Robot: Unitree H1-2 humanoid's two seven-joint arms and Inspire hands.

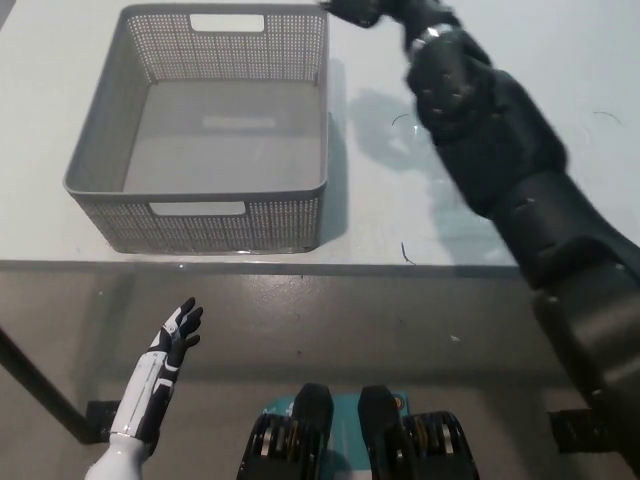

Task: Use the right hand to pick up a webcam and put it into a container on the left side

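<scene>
A grey perforated basket point(230, 226) stands empty on the left half of the white table point(400, 215). My black right arm reaches from the lower right across the table to the picture's top edge. The right hand point(372, 12) is partly cut off there, just above and right of the basket's far right corner. It is closed around a dark shape, the webcam point(345, 10), of which only a sliver shows. My white left hand point(172, 340) rests low at the lower left, below the table's front edge, fingers apart and holding nothing.
The table's front edge runs across the picture at about mid height, with grey floor below it. Small dark curved marks point(404, 254) lie on the table right of the basket. The basket has handle cut-outs at front and back.
</scene>
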